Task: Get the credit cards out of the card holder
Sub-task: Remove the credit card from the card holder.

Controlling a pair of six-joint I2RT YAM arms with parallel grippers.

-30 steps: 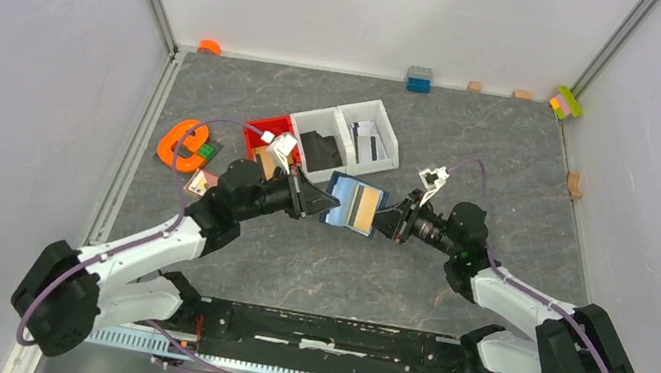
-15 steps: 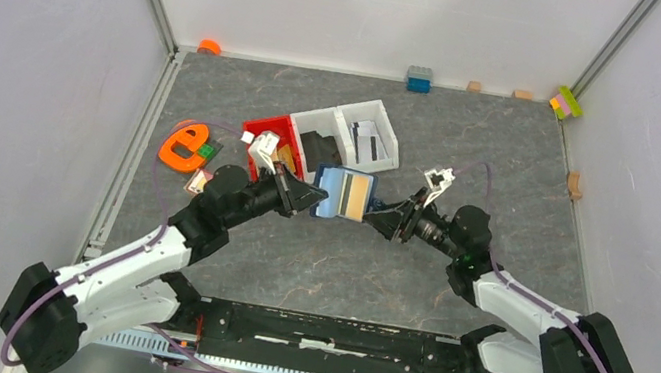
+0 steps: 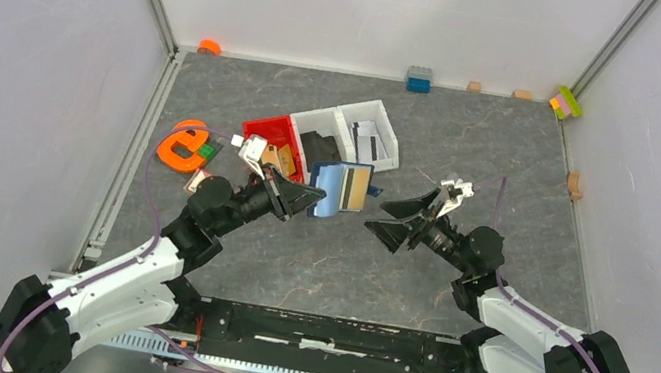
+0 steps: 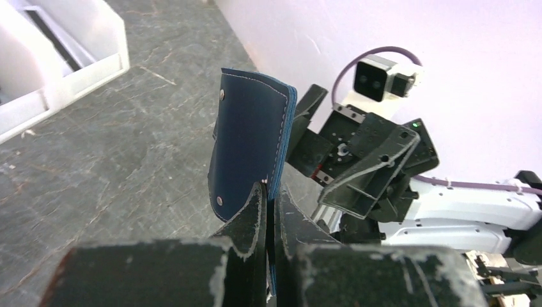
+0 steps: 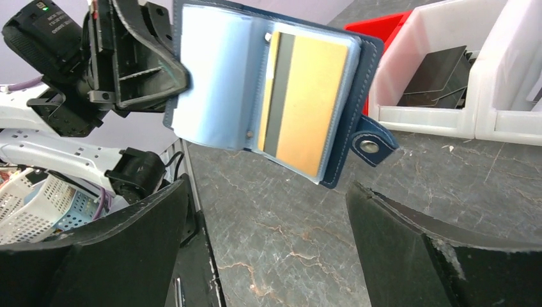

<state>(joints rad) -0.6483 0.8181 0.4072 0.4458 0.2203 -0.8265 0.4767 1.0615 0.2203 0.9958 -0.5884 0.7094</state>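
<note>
The navy card holder (image 3: 343, 189) hangs open above the table in front of the bins. My left gripper (image 3: 315, 196) is shut on its left cover, and in the left wrist view the cover (image 4: 252, 141) stands upright between the closed fingers (image 4: 271, 192). In the right wrist view the holder's (image 5: 211, 83) light blue inside faces me. A tan card with a dark stripe (image 5: 307, 102) sits in a clear sleeve. My right gripper (image 3: 376, 216) (image 5: 267, 188) is open wide, empty, a little right of the holder. Grey and dark credit cards (image 3: 367, 139) lie in the right white bin.
Behind the holder stand a red bin (image 3: 272, 129) with brown pieces and a white double bin (image 3: 385, 137), with a black item (image 3: 317, 151) in its left compartment. An orange object (image 3: 181, 146) lies at the left. Small blocks (image 3: 417, 78) line the far wall.
My right gripper has opened wide. The left arm has carried the holder a little up and toward the bins.
</note>
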